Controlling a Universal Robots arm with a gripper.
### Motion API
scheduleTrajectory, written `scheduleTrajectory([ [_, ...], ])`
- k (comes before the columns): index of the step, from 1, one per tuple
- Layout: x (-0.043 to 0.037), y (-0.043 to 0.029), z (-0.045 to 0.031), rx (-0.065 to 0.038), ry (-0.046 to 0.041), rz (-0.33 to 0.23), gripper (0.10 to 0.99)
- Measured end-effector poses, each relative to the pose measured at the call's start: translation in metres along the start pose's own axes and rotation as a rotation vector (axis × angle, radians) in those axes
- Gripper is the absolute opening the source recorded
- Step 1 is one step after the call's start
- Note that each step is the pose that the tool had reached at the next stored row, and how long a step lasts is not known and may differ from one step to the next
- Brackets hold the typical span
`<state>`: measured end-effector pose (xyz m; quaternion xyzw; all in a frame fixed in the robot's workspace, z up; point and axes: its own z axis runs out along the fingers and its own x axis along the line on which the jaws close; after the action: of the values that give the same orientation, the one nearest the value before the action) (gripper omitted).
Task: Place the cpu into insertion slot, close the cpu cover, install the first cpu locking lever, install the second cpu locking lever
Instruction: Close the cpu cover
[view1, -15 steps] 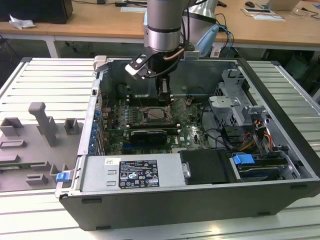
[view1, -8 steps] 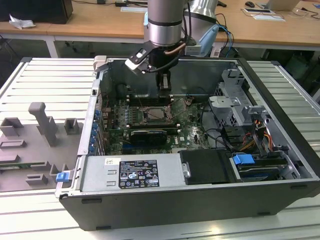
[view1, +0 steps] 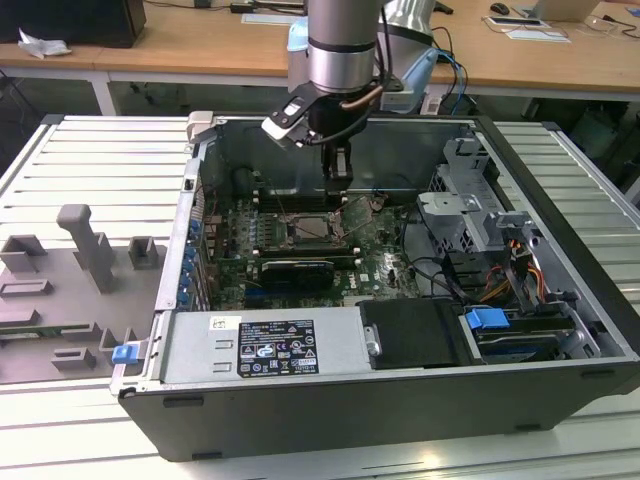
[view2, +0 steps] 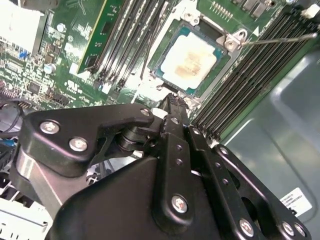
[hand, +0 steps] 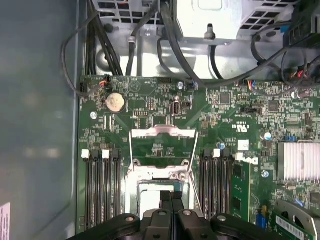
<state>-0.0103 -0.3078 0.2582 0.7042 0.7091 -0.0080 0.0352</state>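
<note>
The cpu (view2: 189, 57), a pale silver square with a green edge, lies in the insertion slot (view2: 216, 71) on the green board, its top uncovered. In the first wrist view the cpu cover (hand: 162, 133), a thin metal frame with a window, is swung back from the slot. A thin locking lever (view2: 280, 36) sticks out beside the slot. My gripper (view2: 172, 100) hangs just above the slot's near edge with its black fingers pressed together and nothing between them. It is also in the first wrist view (hand: 171, 196) and, in the exterior view, inside the open case (view1: 337, 190).
Long black memory slots (hand: 100, 185) flank the socket on both sides. A finned heat sink (hand: 299, 160), a coin battery (hand: 114, 102) and cable bundles (hand: 170, 40) surround it. A power supply (view1: 260, 345) and drive cage (view1: 470, 210) line the case; a grey fixture tray (view1: 80, 260) lies outside.
</note>
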Motion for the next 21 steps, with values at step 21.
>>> scheduleTrajectory([
  [21, -0.0008, 0.0330, -0.0092, 0.003, -0.0007, 0.000, 0.106],
])
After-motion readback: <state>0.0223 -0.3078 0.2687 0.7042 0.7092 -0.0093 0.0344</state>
